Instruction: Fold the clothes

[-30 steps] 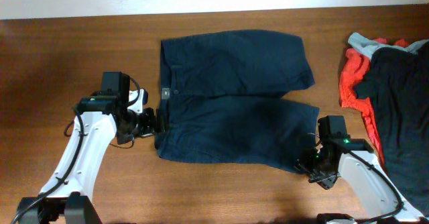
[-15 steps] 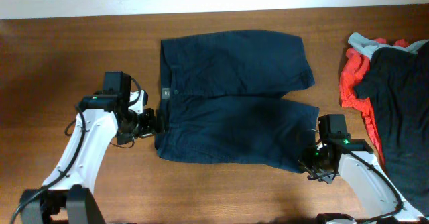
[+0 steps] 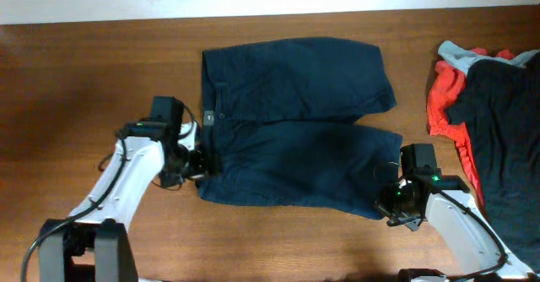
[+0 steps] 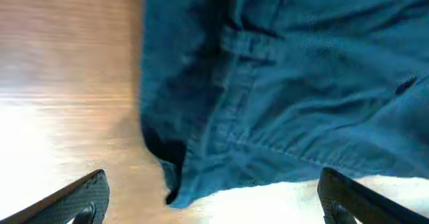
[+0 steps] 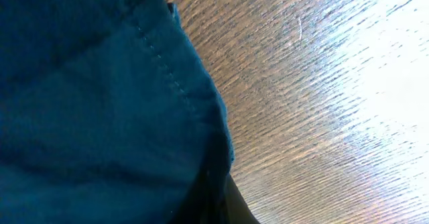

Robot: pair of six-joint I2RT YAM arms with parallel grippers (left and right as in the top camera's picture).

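Observation:
Dark navy shorts (image 3: 295,122) lie flat on the table, waistband to the left, both legs pointing right. My left gripper (image 3: 205,162) stands open at the near corner of the waistband. In the left wrist view that corner (image 4: 175,184) lies between the wide-apart fingertips (image 4: 87,197), untouched by either. My right gripper (image 3: 388,204) is at the near leg's hem corner, shut on the shorts' hem (image 5: 201,117). There the cloth runs down into the closed dark fingers (image 5: 231,207).
A heap of other clothes lies at the right edge: a black garment (image 3: 502,130) on top, an orange-red one (image 3: 440,105) beneath and a grey piece (image 3: 456,56) at the back. The wooden table (image 3: 84,79) surrounds the shorts.
My left arm has moved right, bringing its open gripper up to the waistband corner. My right gripper has closed on the leg hem without shifting place.

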